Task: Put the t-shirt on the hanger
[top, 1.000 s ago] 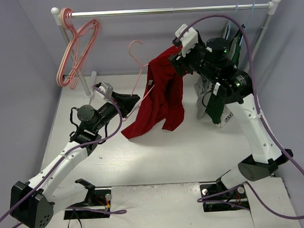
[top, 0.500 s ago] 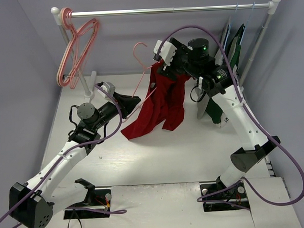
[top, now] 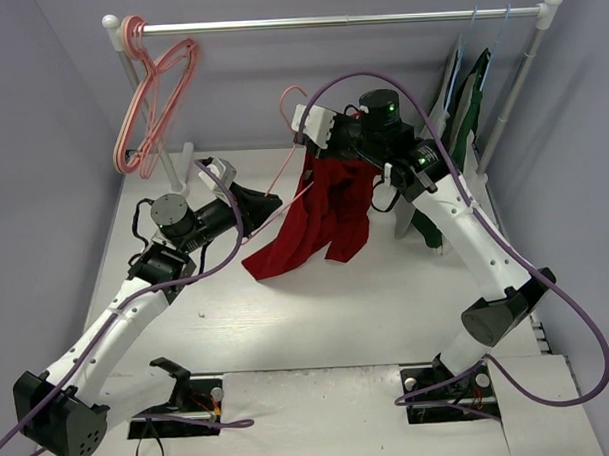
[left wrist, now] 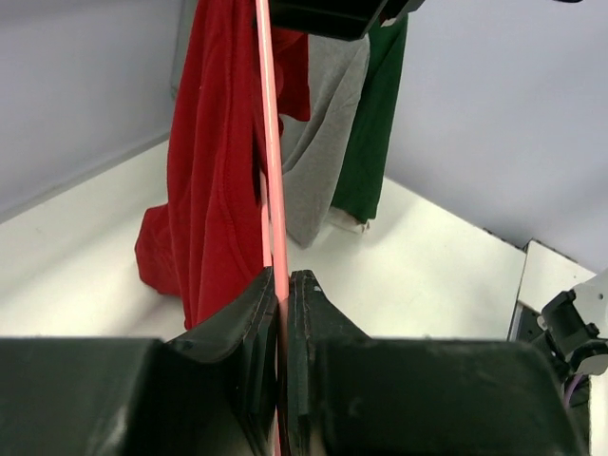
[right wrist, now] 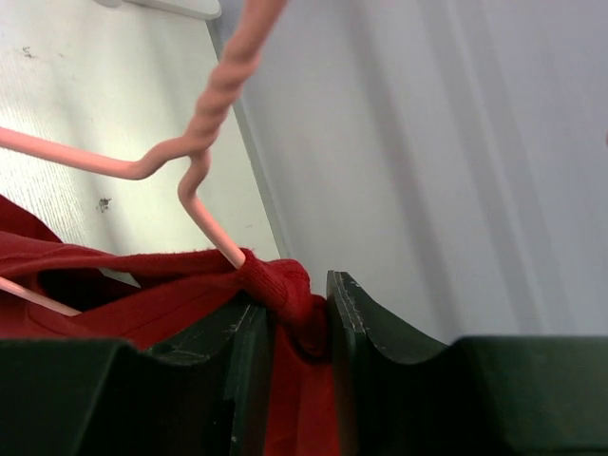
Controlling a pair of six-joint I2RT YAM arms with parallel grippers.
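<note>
The red t-shirt (top: 324,202) hangs in the air over the middle of the table, draped on the salmon-pink hanger (top: 288,174), its lower end touching the tabletop. My left gripper (top: 269,201) is shut on one thin arm of the hanger (left wrist: 273,161), with the shirt (left wrist: 204,171) hanging just behind it. My right gripper (top: 316,128) sits at the hanger's neck, below the hook (top: 290,96). In the right wrist view its jaws are shut on the shirt's ribbed collar (right wrist: 285,290), where the hanger wire (right wrist: 204,133) comes out of the neck opening.
A clothes rail (top: 327,21) spans the back. Spare pink hangers (top: 150,93) hang at its left end. A grey garment (top: 409,209) and a dark green garment (top: 461,112) hang at the right, close behind my right arm; both show in the left wrist view (left wrist: 328,123).
My right gripper has swung left from the shirt's upper right part to the hanger's neck and has drawn the collar along with it. The left gripper has kept its hold on the hanger.
</note>
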